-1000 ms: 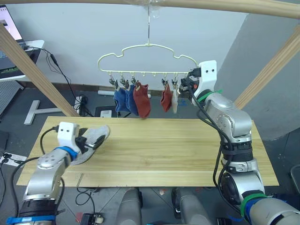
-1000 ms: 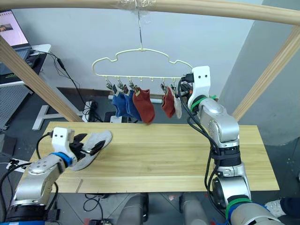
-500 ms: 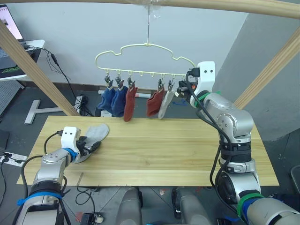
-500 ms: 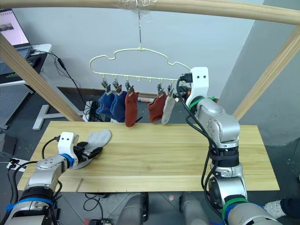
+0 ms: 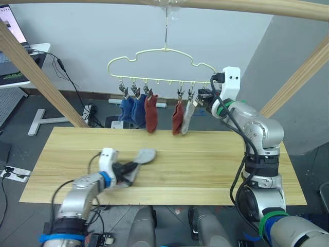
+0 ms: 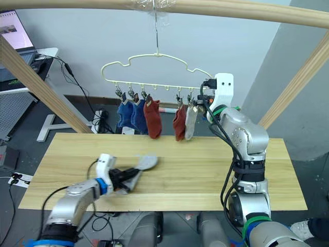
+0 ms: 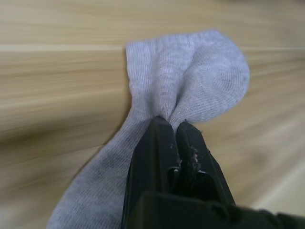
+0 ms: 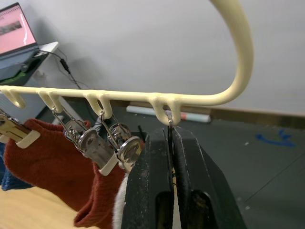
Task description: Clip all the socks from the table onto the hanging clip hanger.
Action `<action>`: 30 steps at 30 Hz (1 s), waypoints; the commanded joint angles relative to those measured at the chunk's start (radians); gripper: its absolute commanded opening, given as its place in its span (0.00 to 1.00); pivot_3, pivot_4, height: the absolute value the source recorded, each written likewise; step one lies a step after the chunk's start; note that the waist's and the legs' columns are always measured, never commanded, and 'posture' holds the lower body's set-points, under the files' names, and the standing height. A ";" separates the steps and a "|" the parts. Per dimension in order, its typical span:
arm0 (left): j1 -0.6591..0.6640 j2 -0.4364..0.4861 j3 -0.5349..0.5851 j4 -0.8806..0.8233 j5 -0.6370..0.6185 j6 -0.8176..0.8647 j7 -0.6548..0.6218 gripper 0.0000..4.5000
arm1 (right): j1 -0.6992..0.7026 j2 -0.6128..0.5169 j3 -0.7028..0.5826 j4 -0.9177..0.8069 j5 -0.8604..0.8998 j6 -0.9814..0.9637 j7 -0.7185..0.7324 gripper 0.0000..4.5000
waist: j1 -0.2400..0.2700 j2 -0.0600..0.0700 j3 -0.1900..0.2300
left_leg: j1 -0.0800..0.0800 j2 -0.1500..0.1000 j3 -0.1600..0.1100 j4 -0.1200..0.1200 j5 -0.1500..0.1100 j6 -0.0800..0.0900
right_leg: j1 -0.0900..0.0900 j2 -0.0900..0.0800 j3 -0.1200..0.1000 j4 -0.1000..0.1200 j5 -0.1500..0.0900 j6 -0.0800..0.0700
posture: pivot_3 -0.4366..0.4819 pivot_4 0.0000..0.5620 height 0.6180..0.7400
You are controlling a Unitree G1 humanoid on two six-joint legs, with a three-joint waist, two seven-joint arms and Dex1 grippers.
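Observation:
A light grey sock (image 5: pixel 142 156) lies on the table (image 5: pixel 205 164) left of centre, and my left gripper (image 5: pixel 127 168) is shut on its bunched middle. The left wrist view shows the fingertips (image 7: pixel 162 131) pinching the grey sock (image 7: pixel 205 81). The pale clip hanger (image 5: pixel 164 51) hangs above the far edge with two blue socks (image 5: pixel 131 109), two rust red socks (image 5: pixel 150 110) and a grey sock (image 5: pixel 188 117) clipped on. At the hanger's right end, my right gripper (image 5: pixel 205 95) is shut on the last metal clip (image 8: pixel 169 125), under the hanger bar (image 8: pixel 143 98).
Thick wooden frame beams slant down at the left (image 5: pixel 36 77) and right (image 5: pixel 298 77), with a top rail (image 5: pixel 257 6) carrying the hanger hook. A side desk with a laptop (image 5: pixel 10 31) stands at far left. Bare tabletop stretches to the right of the held sock.
My left gripper has shut on the grey sock and dragged it from the table's left end toward the centre. The hanger and its socks swung. The right gripper stayed at the end clip.

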 commanded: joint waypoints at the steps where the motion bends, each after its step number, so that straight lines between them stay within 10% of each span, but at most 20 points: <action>1: -0.024 -0.072 -0.041 -0.206 -0.058 0.055 0.053 0.00 | -0.072 0.014 -0.167 0.037 0.091 0.153 -0.066 0.00 | 0.000 0.000 0.000 | 0.000 0.000 0.000 0.000 0.000 0.001 | 0.000 0.000 0.000 0.000 0.000 0.000 | 0.40 0.43 1.00; 12: -0.196 -0.325 -0.067 -0.211 -0.090 0.060 0.218 0.00 | -0.264 0.079 -0.507 0.112 0.147 0.477 -0.232 0.00 | -0.001 0.000 0.000 | -0.001 -0.001 0.000 0.000 0.001 0.001 | 0.001 0.001 0.000 -0.001 0.000 0.000 | 0.37 0.41 1.00; 28: -0.284 -0.367 -0.033 -0.111 -0.103 0.017 0.233 0.00 | -0.323 0.132 -0.624 0.076 0.114 0.564 -0.265 0.00 | -0.012 0.000 0.000 | -0.002 -0.002 -0.001 0.000 0.001 0.001 | 0.000 0.001 -0.001 -0.002 0.000 0.001 | 0.35 0.42 1.00; 30: -0.285 -0.365 -0.038 -0.112 -0.103 0.019 0.227 0.00 | -0.328 0.136 -0.639 0.077 0.120 0.564 -0.266 0.11 | -0.013 0.000 0.000 | -0.002 -0.002 -0.001 0.000 0.001 0.001 | 0.000 0.001 -0.001 -0.002 0.000 0.001 | 0.35 0.42 1.00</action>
